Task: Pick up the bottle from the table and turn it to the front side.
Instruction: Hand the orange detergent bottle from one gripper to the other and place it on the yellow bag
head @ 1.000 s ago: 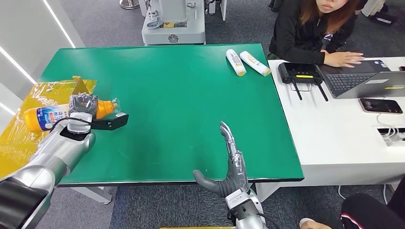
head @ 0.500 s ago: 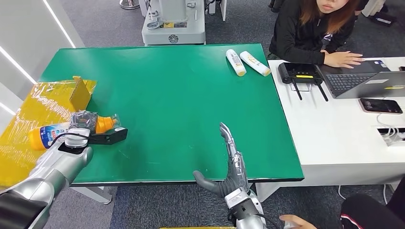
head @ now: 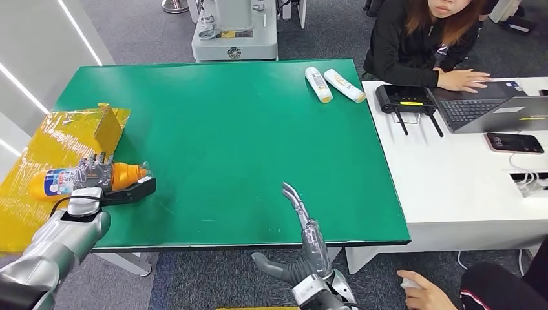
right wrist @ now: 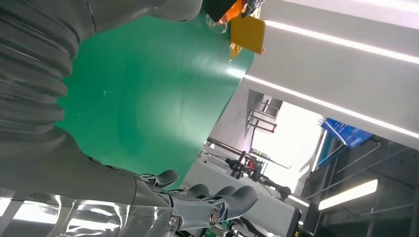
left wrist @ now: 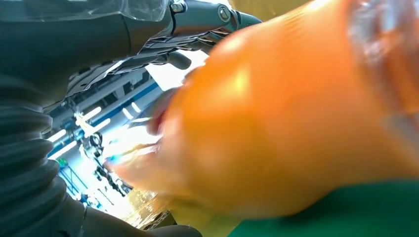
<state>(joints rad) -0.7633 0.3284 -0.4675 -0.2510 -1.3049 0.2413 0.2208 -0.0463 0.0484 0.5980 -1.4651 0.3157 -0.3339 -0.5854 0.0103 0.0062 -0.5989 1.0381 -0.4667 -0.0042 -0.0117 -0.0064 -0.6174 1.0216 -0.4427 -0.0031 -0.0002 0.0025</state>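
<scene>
**Bottle being released, turn to the front not confirmed**

We see the green worktop (head: 245, 129) carrying most of the scene, with yellow plastic wrap (head: 39, 155) spread off its left edge and a raised flap of the box (head: 106, 126) it covers. The left hand (head: 90, 175) is at the worktop's left near corner, fingers opening off the orange bottle (head: 77, 179). The bottle lies roughly horizontal at the opening hand, blue-and-white label end out over the wrap, neck end toward the worktop; in the left wrist view its orange body (left wrist: 276, 113) sits close against the fingers, blurred. The right hand (head: 304, 242) hangs at the near edge, fingers spread and straight, holding nothing.

Our judgement: the pick-up looks done, though we cannot tell whether the bottle is fully clear of the surface. Some label shows toward the head view, but we cannot tell whether that is the front side, so the turn is left, or at least unconfirmed.

Two white tubes (head: 333, 84) lie at the far right corner, close together and untouched.
</scene>
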